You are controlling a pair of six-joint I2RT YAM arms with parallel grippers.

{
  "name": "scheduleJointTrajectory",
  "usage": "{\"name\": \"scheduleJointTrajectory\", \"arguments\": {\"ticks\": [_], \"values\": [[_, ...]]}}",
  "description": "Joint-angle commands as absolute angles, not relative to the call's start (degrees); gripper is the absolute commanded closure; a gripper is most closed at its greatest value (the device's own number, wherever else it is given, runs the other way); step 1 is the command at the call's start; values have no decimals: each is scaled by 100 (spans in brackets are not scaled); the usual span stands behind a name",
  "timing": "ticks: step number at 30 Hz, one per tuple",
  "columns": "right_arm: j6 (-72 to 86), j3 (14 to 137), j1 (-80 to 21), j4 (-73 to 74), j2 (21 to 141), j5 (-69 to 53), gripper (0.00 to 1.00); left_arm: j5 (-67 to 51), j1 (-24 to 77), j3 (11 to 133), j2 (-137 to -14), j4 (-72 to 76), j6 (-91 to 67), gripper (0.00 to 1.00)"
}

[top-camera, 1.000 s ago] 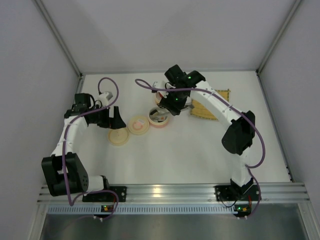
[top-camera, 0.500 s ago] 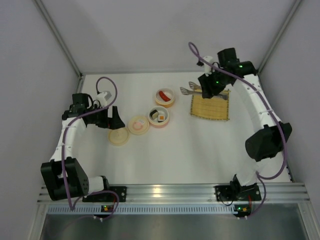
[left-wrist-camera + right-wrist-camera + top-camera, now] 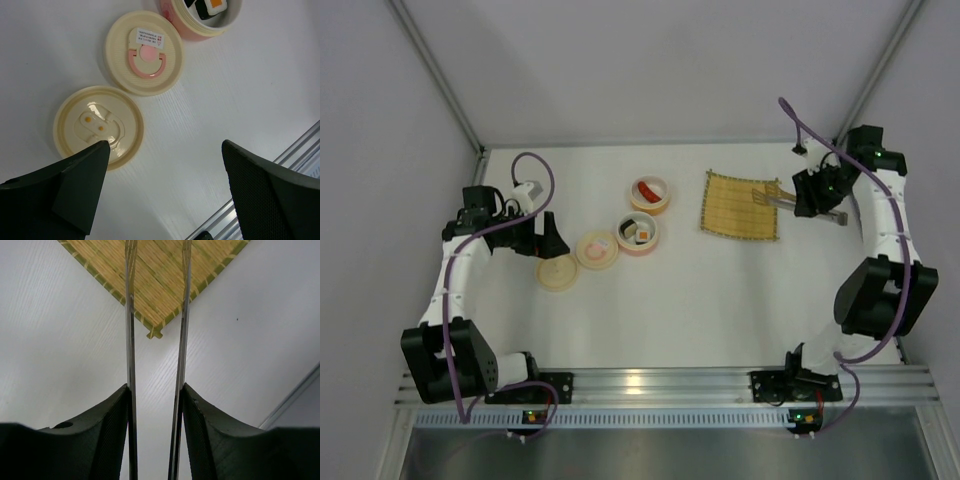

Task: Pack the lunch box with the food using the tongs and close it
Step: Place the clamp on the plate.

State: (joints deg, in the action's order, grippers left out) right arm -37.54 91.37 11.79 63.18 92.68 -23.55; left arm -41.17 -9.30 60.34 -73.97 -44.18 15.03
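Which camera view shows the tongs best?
The right wrist view: both arms of the tongs run out between the right gripper's fingers over the mat's corner. The top view shows them small at the mat's right edge. The left wrist view misses them.

White left arm (image 3: 448, 280), white right arm (image 3: 895, 215), bulky black joints on both, purple cables (image 3: 553, 185) looping off, and textured black fingers (image 3: 265, 200)!

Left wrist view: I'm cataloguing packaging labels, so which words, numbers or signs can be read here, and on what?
White sticker on the lid with the pink ring handle: several lines of tiny print, too small to read.
Small red mark at that sticker's right edge: too small to make out.
Plain cream lid: moulded shapes only, no text.
Nothing else here carries writing.
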Motion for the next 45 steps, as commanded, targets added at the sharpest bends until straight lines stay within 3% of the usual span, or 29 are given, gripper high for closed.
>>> {"name": "scheduleJointTrajectory", "arguments": {"ticks": [1,13,26,32,45], "values": [[-5079,9649,1379,6521,9526,-3084,57,-4316,-967,6240,-7338,-4430,1670,2],[-6933,9949,1643,6505,10599,-3761,58,-4131,-967,6284,-7567,-4342,1643,1],[-7400,9686,1898,5898,11276,-3683,58,-4061,-967,6363,-7928,-4280,1670,1],[-7392,9677,1977,5704,11628,-3516,49,-4017,-967,6346,-8007,-4263,1679,2],[-7602,9580,2092,5590,12058,-3164,42,-4087,-967,6346,-8147,-4201,1679,2]]}}
